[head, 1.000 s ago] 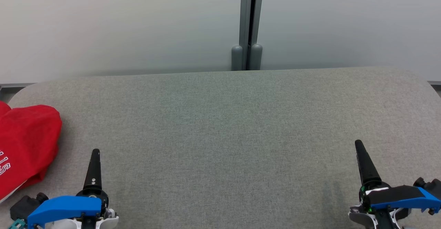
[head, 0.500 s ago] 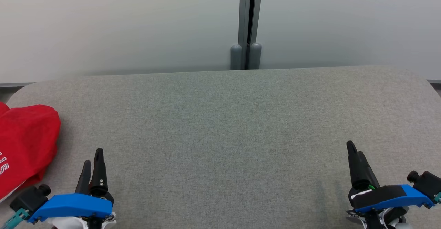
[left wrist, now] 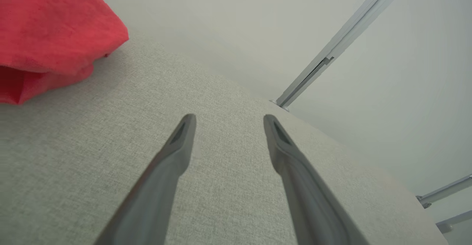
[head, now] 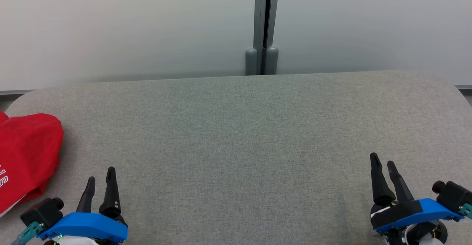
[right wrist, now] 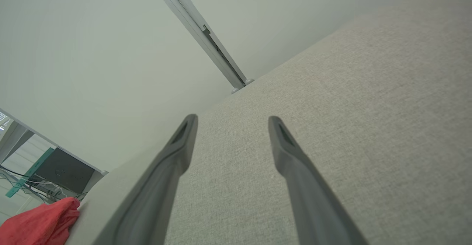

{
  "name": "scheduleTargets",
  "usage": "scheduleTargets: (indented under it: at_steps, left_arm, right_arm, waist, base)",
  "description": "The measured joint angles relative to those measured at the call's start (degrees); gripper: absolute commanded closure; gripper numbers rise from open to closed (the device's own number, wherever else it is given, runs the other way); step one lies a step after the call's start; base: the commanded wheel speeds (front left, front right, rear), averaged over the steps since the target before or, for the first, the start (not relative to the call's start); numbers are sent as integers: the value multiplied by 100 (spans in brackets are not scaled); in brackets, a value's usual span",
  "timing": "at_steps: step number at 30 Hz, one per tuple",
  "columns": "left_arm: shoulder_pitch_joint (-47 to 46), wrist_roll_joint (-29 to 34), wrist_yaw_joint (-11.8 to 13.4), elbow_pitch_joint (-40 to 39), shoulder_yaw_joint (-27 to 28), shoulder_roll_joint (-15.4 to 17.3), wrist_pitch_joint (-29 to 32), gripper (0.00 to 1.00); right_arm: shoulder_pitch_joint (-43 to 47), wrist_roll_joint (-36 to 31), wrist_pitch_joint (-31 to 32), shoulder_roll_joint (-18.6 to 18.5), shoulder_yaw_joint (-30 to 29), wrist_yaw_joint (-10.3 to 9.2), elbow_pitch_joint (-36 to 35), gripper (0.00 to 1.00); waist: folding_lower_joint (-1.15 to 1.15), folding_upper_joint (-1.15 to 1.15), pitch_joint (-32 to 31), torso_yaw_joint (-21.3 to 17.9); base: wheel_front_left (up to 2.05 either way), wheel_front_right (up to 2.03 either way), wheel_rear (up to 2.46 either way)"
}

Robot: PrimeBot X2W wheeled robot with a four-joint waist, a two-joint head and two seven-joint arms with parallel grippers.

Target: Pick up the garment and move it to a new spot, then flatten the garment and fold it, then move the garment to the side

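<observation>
Red garment on grey table, far left

Place: an office or lab room, as far as I can tell.
Wall: pale frosted panels stand before me, joined by a grey metal post.
Bench: my bench is covered in grey woven cloth and has rounded corners.
Past the bench's end: a dark box and loose cables, seen from my right wrist.

Left claw and right claw hover low at either side, jaws parted wide, pointing forward.
</observation>
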Motion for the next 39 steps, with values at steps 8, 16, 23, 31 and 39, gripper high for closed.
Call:
scheduleTargets:
  at_steps: [8,16,23,31,39]
  left_arm:
    - [41,568,0,46,8,10,-141,0]
    - [66,1073,0,16,-2,-22,-260,0]
    - [82,1577,-1,94,-156,13,-382,0]
    - [133,2074,-1,144,-170,11,-498,0]
    - [154,2429,-1,109,-112,-16,-594,0]
  right_arm:
    - [8,-535,-146,-4,83,2,-82,0]
    - [14,-1100,-265,-10,99,7,-111,0]
    - [18,-1738,-388,-16,119,8,19,0]
    - [31,-2273,-499,-20,151,8,198,0]
    - [29,-2604,-599,-24,92,8,148,0]
  waist:
    - [0,0,-8,-8]
    - [0,0,-4,3]
    - [0,0,-14,0]
    - [0,0,-40,-1]
    - [0,0,-58,4]
  base:
    - [0,0,0]
    - [0,0,0]
    - [0,0,0]
    - [0,0,0]
    - [0,0,0]
